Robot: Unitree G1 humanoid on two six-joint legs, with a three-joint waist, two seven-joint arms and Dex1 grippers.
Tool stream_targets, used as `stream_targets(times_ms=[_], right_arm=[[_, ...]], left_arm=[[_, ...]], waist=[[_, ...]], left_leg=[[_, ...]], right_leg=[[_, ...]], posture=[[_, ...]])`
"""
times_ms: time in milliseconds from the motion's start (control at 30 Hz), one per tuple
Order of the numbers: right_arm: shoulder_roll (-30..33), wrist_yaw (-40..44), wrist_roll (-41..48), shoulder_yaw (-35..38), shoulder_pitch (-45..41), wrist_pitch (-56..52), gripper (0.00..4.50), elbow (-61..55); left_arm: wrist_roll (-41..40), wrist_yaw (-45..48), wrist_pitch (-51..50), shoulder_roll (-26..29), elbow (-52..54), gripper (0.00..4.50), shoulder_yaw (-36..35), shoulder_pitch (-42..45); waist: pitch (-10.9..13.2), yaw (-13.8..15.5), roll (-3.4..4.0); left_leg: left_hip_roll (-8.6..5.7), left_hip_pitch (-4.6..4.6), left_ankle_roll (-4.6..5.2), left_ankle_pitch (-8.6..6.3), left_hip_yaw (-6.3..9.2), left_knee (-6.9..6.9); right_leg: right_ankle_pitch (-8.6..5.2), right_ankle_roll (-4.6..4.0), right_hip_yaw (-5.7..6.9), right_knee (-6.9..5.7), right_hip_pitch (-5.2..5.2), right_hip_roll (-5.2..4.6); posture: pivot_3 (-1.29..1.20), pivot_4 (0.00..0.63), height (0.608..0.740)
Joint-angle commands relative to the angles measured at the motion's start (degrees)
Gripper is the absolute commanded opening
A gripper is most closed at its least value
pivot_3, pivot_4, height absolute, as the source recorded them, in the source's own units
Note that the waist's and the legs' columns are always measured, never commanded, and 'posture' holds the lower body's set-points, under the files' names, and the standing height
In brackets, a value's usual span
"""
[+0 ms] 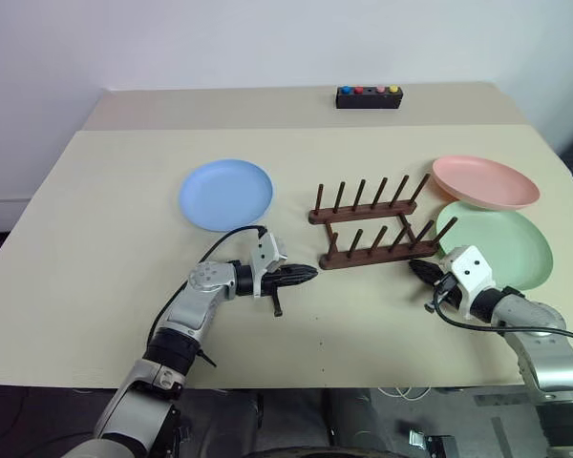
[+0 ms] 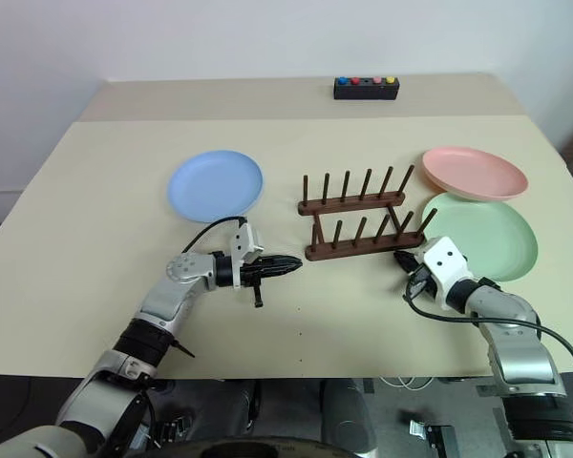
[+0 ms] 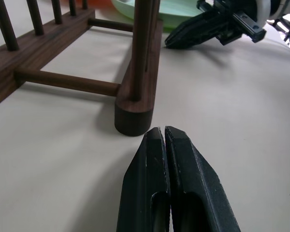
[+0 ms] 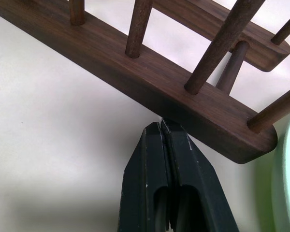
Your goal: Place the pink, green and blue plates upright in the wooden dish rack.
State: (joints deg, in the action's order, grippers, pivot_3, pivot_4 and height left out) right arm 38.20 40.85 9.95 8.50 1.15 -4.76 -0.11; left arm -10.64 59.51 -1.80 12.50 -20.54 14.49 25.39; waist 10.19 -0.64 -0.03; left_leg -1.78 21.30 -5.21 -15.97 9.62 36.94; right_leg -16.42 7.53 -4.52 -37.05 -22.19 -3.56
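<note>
1. Bracketing the wooden dish rack (image 1: 371,224) from both ends, we are keeping our left gripper (image 1: 306,275) just off the near rail's left end and our right gripper (image 1: 418,268) at that rail's right end, its tips right against the wood in the right wrist view.
2. We are holding both pairs of fingers pressed shut with nothing between them (probably so the closed tips can nudge or steady the rack rather than pick anything up).
3. We are leaving all three plates flat on the table (image 1: 95,248): the blue plate (image 1: 225,194) lying left of the rack, the pink plate (image 1: 484,181) and green plate (image 1: 501,243) lying right of it, pink's edge overlapping green.
4. We are judging the rack empty, so no plate is placed yet.
</note>
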Motion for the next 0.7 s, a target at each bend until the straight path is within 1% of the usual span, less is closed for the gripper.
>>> stream_targets(times_ms=[33,267,433,700], right_arm=[[-0.52,-0.02,0.4,-0.05,0.5,-0.68,0.0,-1.53],[-0.68,-0.19,0.34,-0.29,0.11,-1.09,0.0,-1.66],[-0.73,-0.19,0.28,-0.3,-0.2,-1.41,0.0,-1.71],[-0.56,0.01,0.7,-0.1,0.62,-1.99,0.0,-3.03]], left_arm=[[1.37,-2.13,0.7,-1.16,-3.78,0.08,-0.04,0.66],[2.08,-5.03,3.52,-1.9,-7.36,0.08,-1.27,2.38],[1.96,-2.53,3.41,-0.34,-6.97,0.08,-0.46,1.82],[1.12,-2.13,3.37,0.8,-8.13,0.08,-2.0,2.72]], waist=[[0.0,0.03,0.0],[0.0,-0.09,-0.01],[0.0,-0.21,-0.01],[0.0,-0.4,0.0]], left_leg=[[0.0,0.0,0.0,0.0,0.0,0.01],[0.0,0.0,0.0,0.0,0.01,0.03],[0.0,-0.01,0.0,0.0,0.01,0.02],[0.01,-0.01,0.0,0.0,0.01,0.0]], right_leg=[[0.0,0.0,0.0,0.0,0.01,0.0],[0.01,0.0,0.0,-0.01,0.0,0.01],[0.01,0.01,0.0,-0.02,0.0,0.01],[0.01,0.01,0.0,-0.03,-0.02,0.02]], posture=[[0.0,0.15,0.74],[0.0,0.15,0.74],[0.0,0.15,0.74],[0.0,0.15,0.74]])
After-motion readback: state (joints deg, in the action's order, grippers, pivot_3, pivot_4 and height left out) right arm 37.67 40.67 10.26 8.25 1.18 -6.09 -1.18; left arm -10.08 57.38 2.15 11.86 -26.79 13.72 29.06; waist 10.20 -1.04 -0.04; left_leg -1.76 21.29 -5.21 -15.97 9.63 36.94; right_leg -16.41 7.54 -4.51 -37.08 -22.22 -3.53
